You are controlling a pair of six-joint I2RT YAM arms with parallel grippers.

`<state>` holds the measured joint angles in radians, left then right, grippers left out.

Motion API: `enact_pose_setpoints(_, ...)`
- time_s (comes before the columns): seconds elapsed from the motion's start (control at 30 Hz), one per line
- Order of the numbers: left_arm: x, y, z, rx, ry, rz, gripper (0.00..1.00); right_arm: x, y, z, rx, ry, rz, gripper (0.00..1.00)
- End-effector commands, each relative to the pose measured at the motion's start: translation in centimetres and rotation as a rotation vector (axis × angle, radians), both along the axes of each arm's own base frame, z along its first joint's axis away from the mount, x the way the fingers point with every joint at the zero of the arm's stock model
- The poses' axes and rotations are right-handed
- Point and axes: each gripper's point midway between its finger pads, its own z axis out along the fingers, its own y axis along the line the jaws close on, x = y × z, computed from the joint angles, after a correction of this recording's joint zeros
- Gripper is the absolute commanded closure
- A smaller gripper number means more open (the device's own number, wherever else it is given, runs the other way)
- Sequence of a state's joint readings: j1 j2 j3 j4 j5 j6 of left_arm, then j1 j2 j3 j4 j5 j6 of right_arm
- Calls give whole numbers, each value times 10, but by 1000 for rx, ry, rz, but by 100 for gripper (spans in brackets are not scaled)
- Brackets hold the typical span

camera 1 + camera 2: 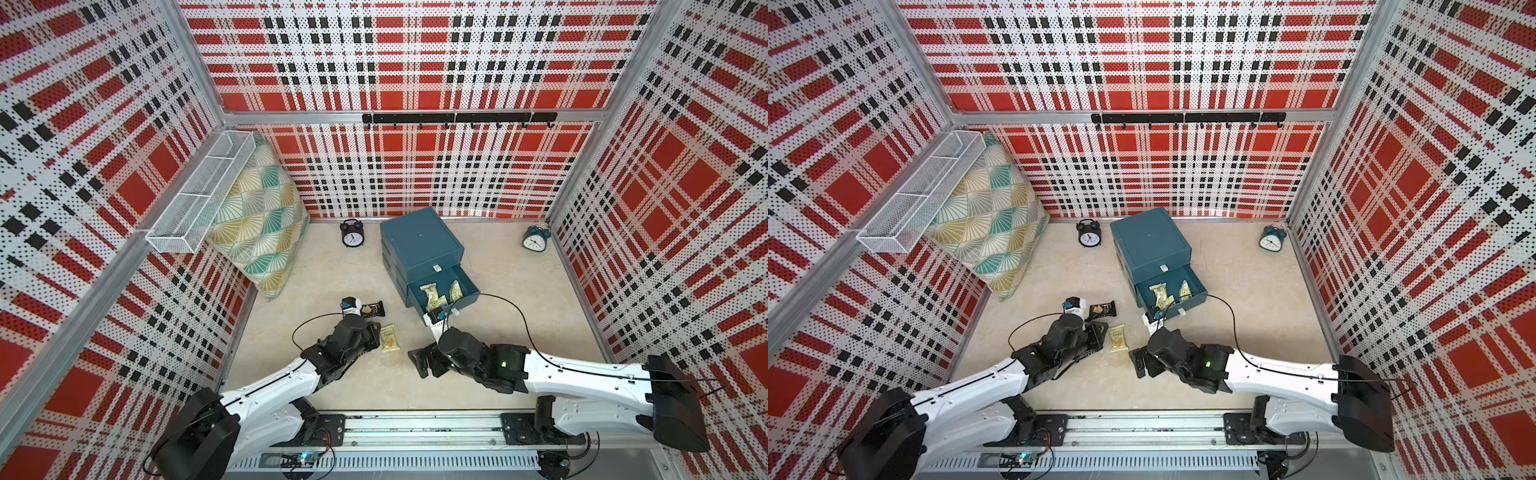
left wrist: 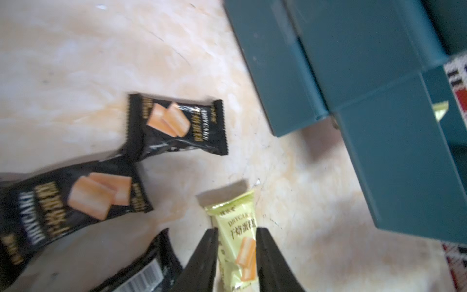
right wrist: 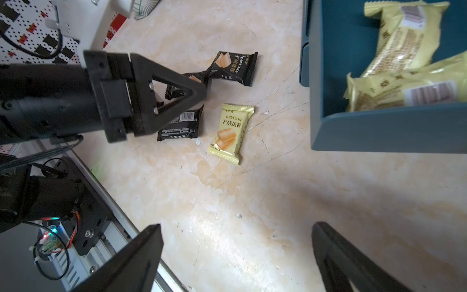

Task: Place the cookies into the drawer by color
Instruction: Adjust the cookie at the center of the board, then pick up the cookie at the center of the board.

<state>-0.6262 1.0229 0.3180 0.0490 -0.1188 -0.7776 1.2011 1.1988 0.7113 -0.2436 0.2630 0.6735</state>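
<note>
While right hand [image 3: 236, 227] gapes, yellow cookie [image 3: 231, 134] flat

Some cookies [image 1: 432, 296] inside the drawer [image 1: 419, 241]

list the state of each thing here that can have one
drawer: one tray pulled out, the others shut
stored yellow cookies: sealed, piled in the open tray
loose yellow cookie: lying flat, label up, unheld
black cookies: three lying loose, one barcode side up
left claw: open, empty
right claw: wide open, empty
black clock: upright
blue clock: upright
pillow: propped up, tilted
</note>
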Motion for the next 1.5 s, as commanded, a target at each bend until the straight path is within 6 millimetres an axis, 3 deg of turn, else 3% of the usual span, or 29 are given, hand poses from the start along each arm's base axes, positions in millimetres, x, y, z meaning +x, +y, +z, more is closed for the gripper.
enact_pose_setpoints(0.0,1,17,-2,-20,15,30,60,3,11,7,-14,-27,-5,1)
enact_pose_setpoints(0.1,3,31,3,-55,2,71,48,4,21,2,-46,-24,-9,0)
enact_pose_setpoints(0.27,0,37,26,-104,-52,95,25,8,34,-11,-100,-9,-21,0)
enact_pose_setpoints(0.47,-8,41,57,-176,-115,109,12,13,56,-22,-136,21,-24,0)
enact_pose_setpoints(0.5,-10,41,61,-187,-124,112,1,14,59,-24,-144,25,-25,0)
enact_pose_setpoints(0.6,-14,43,73,-218,-159,123,1,17,66,-34,-176,44,-42,0)
enact_pose_setpoints(0.83,-19,47,93,-257,-221,136,1,22,81,-57,-227,88,-59,14)
enact_pose_setpoints(1.07,-20,48,88,-253,-216,140,1,33,85,-82,-275,133,-91,22)
enact_pose_setpoints(1.47,-19,49,79,-233,-202,144,1,51,90,-116,-324,177,-97,23)
